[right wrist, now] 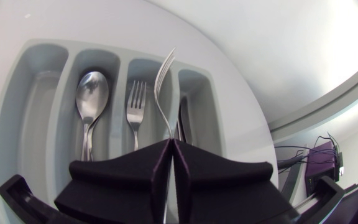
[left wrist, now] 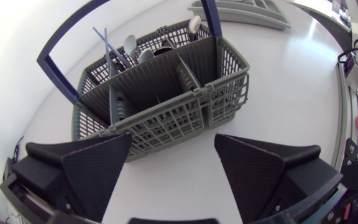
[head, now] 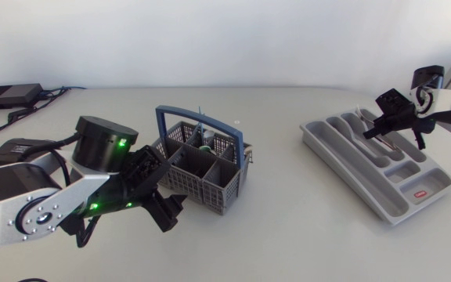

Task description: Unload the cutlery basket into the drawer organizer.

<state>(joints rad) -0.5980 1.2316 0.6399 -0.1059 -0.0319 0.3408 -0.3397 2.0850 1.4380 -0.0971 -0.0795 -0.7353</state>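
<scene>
The grey cutlery basket (head: pixel 203 166) with a blue handle (head: pixel 161 125) stands mid-table. It holds spoons (left wrist: pixel 131 45), thin blue sticks (left wrist: pixel 104 38) and other pieces in its far compartments. My left gripper (head: pixel 171 205) is open just in front of the basket's near wall (left wrist: pixel 166 121), with nothing between its fingers (left wrist: pixel 86 168). The grey drawer organizer (head: pixel 398 196) lies at the right. My right gripper (right wrist: pixel 171 144) is shut on a fork (right wrist: pixel 163 74), held tines-forward over the organizer's long slots. A spoon (right wrist: pixel 91 93) and another fork (right wrist: pixel 135 102) lie in neighbouring slots.
A black box (head: pixel 10 95) with cables sits at the back left of the table, and another dark unit (head: pixel 14 149) lies beside my left arm. Bare tabletop lies between basket and organizer (head: pixel 288 188).
</scene>
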